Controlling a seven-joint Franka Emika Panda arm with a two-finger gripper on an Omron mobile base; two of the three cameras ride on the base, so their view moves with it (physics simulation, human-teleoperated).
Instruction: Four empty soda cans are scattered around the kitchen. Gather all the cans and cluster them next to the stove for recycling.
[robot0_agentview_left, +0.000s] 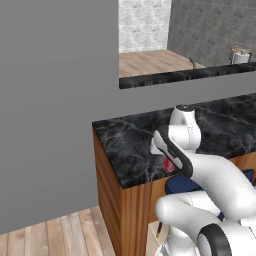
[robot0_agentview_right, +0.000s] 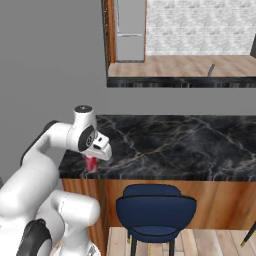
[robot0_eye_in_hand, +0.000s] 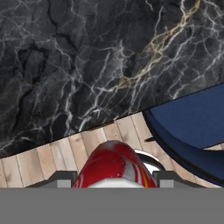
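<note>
One red soda can sits clamped in the pincer above the counter edge.

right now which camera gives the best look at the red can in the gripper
The hand view: the red soda can sits large between the gripper's fingertips, over the edge of the black marbled counter. The right base view shows a small red sliver under the hand; in the left base view the arm mostly hides it.
</note>
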